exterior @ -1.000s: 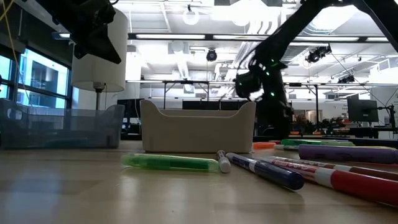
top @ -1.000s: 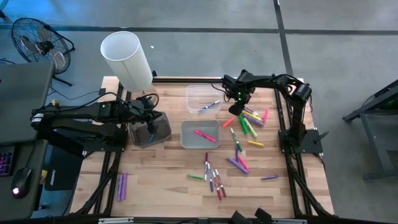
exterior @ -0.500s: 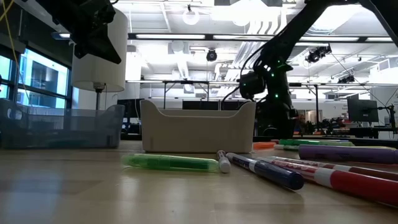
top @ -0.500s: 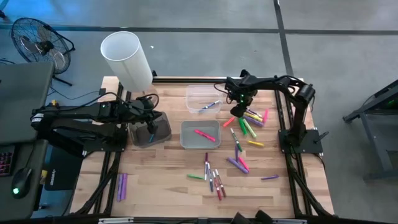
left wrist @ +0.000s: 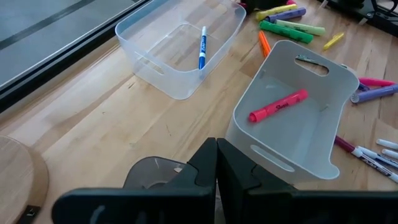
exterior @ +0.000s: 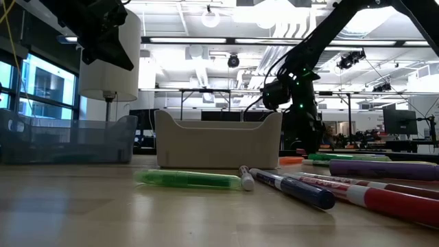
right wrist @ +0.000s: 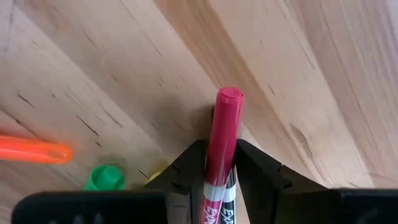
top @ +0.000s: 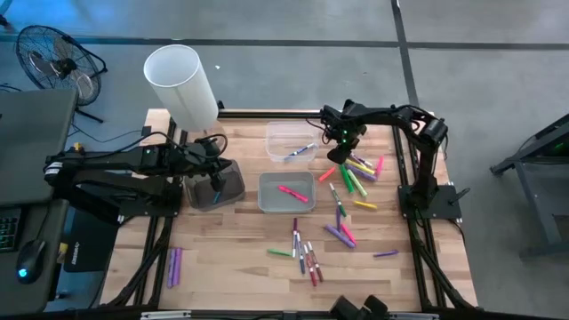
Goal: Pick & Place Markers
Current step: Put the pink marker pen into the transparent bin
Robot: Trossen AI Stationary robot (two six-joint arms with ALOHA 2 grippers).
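Many markers (top: pixel 356 173) in several colours lie loose on the right half of the wooden table (top: pixel 231 267). My right gripper (top: pixel 341 145) points down at the far edge of that heap and is part open around a red-capped marker (right wrist: pixel 227 118). A blue marker (left wrist: pixel 203 46) lies in the clear bin (top: pixel 289 140), and a pink one (left wrist: pixel 278 106) lies in the white bin (top: pixel 286 192). My left gripper (left wrist: pixel 216 163) is shut with nothing in it and hangs over a dark bin (top: pixel 215 185) at the left. My right gripper has the red-capped marker between its two fingers (right wrist: pixel 255 163), on the white body just behind the cap (right wrist: pixel 217 180). The fingers come from above, pointing down. The cap end (right wrist: pixel 229 96) sticks out past the fingertips. I cannot tell whether the marker is clear of the table.
An orange marker (right wrist: pixel 31 149) and a green cap (right wrist: pixel 104 177) lie close beside my right fingers. A tall white cylinder (top: pixel 182 84) stands at the far left. Two purple markers (top: pixel 174 267) lie near the front left. More markers (top: pixel 307 253) lie near the front centre.
My right gripper has tipped slightly while staying over the same spot at the far edge of the marker heap. My left arm has kept still.
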